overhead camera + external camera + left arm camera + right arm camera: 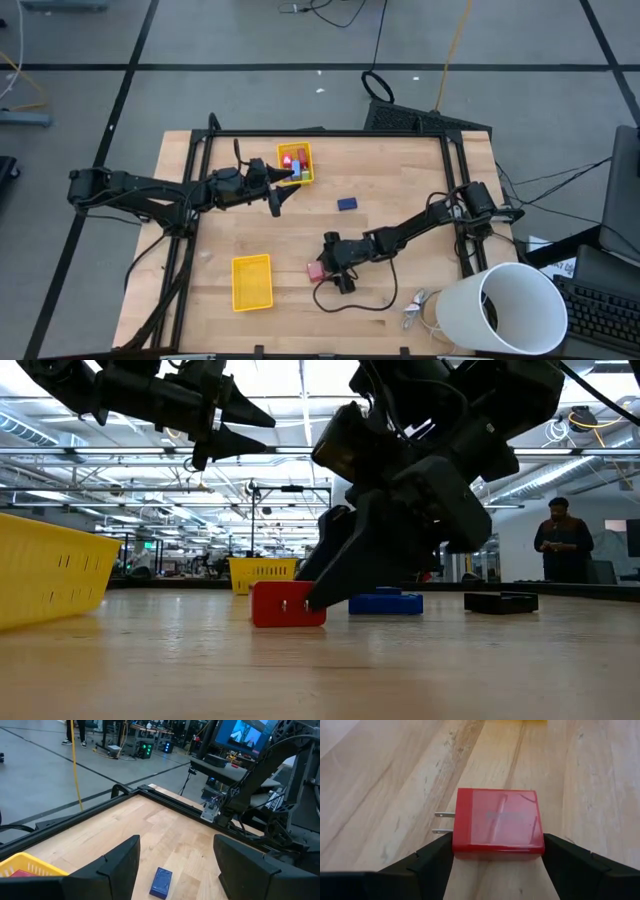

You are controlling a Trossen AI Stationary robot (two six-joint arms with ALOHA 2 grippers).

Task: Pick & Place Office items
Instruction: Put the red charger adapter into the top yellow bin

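Right wrist view: we are seeing the right gripper (497, 857) bracketing the red plug block (496, 822) beside the yellow tray (252, 282), fingers touching its flat sides; it looks light, rigid and smooth, so we should be squeezing mid-body. The left gripper (177, 865) is hanging open.

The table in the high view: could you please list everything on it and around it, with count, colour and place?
red block: one, red, near table middle
blue block: one, blue, lying alone mid-table
small pieces: several, red and blue, inside far tray
trays: two, yellow, one near, one far
bundled cable: one, white-grey, beside bucket
bucket: one, white, right corner
person: one, room behind
left gripper: jaws open, empty, beside far tray
right gripper: low at red block
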